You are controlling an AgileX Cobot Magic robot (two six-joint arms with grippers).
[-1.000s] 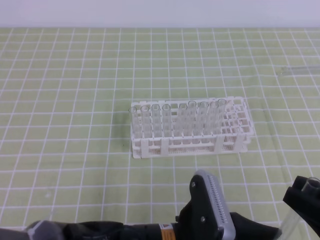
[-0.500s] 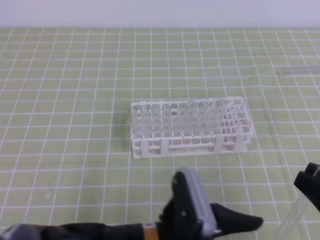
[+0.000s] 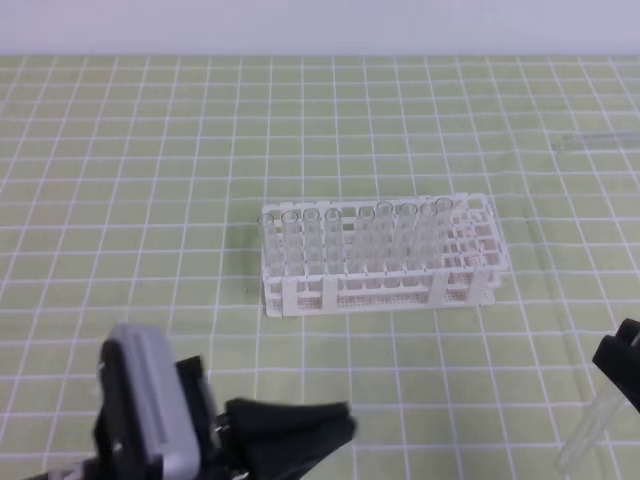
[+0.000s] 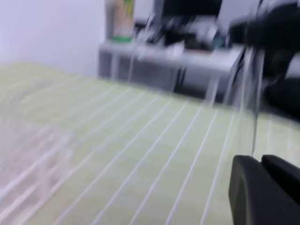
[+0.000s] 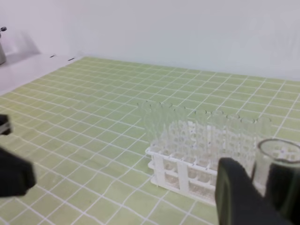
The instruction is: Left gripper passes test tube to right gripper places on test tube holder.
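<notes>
Right gripper (image 5: pixel 262 197) clamped on test tube (image 5: pixel 274 157); left gripper (image 3: pixel 300 430) state unclear; tube-filled test tube holder (image 3: pixel 375 290) ahead.

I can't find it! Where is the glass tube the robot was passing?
In the high view, the test tube hangs at the lower right edge, pinched in the right gripper, in front of the white rack.

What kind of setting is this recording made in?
Probably a lab-style robot test bench. A white test tube holder filled with clear tubes stands on a green gridded mat, and the left wrist view shows a blurred shelf of equipment behind.
</notes>
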